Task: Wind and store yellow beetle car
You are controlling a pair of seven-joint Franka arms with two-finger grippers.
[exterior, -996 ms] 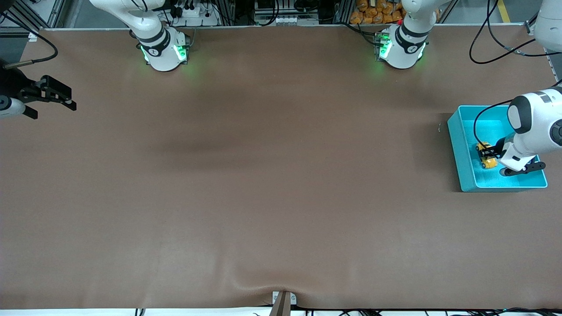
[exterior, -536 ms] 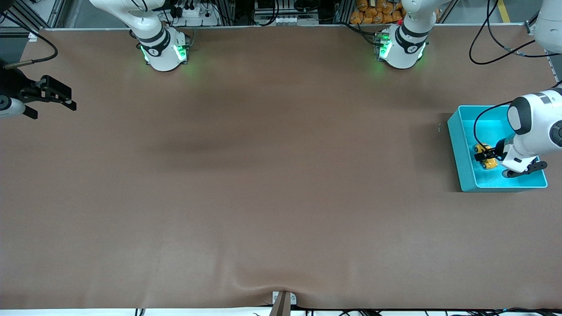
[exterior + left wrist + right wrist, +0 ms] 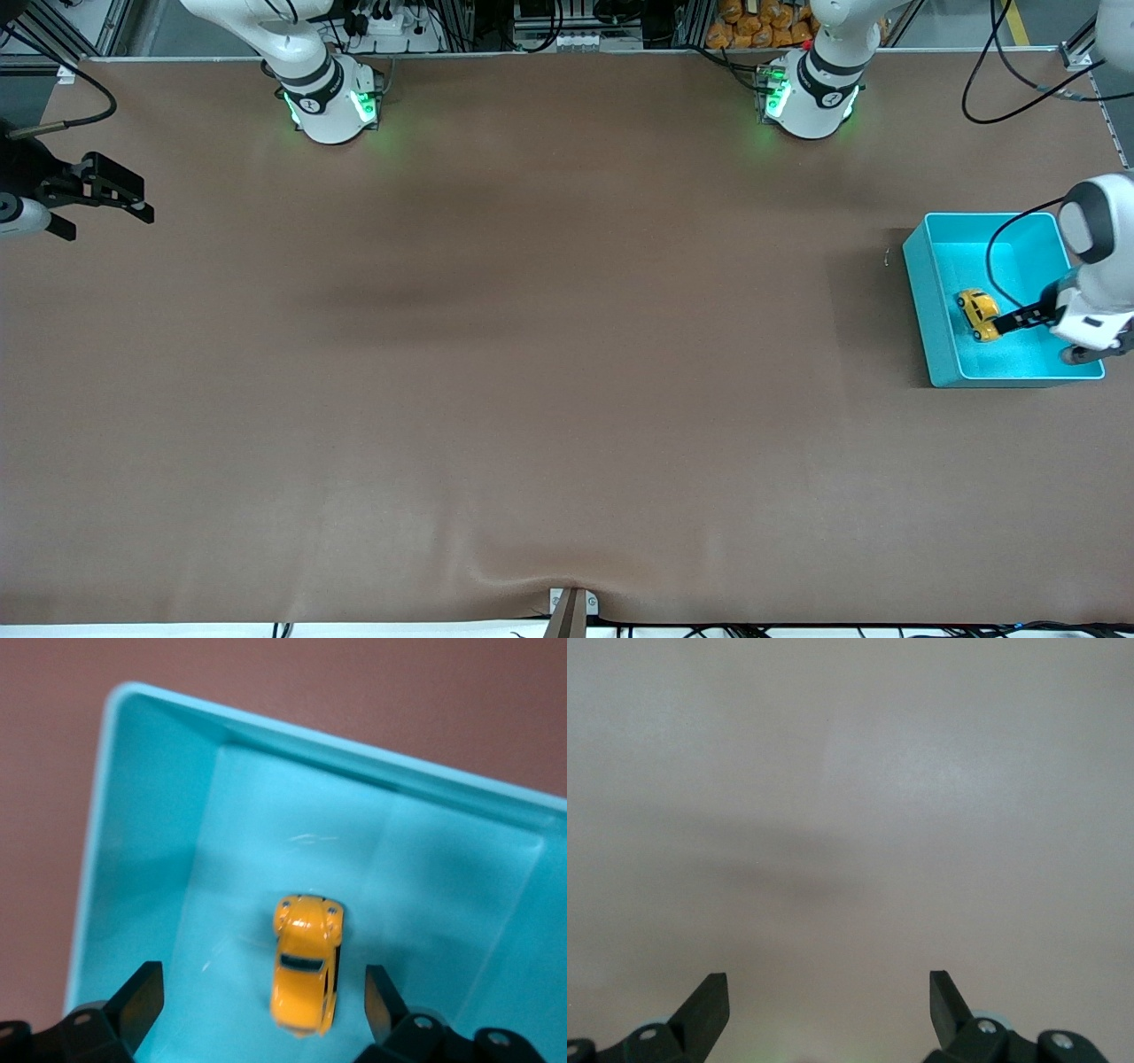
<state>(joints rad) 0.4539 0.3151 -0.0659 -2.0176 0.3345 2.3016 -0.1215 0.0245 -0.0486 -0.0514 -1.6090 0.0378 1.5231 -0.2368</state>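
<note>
Yellow car [image 3: 306, 964], likely light, hard, slippery plastic best pinched across its flanks, sits in the teal bin [image 3: 931, 301] under the left gripper [image 3: 261, 997], jaws apart; the right gripper [image 3: 106, 197] waits, jaws apart, over the tabletop's [image 3: 549, 372] right-arm end.

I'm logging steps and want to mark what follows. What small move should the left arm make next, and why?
Probably lift the left gripper straight up and out of the turquoise bin. The yellow beetle car lies on the bin floor between the open fingers, touched by neither, so it looks stored. The right gripper waits open over the table's right-arm end.
</note>
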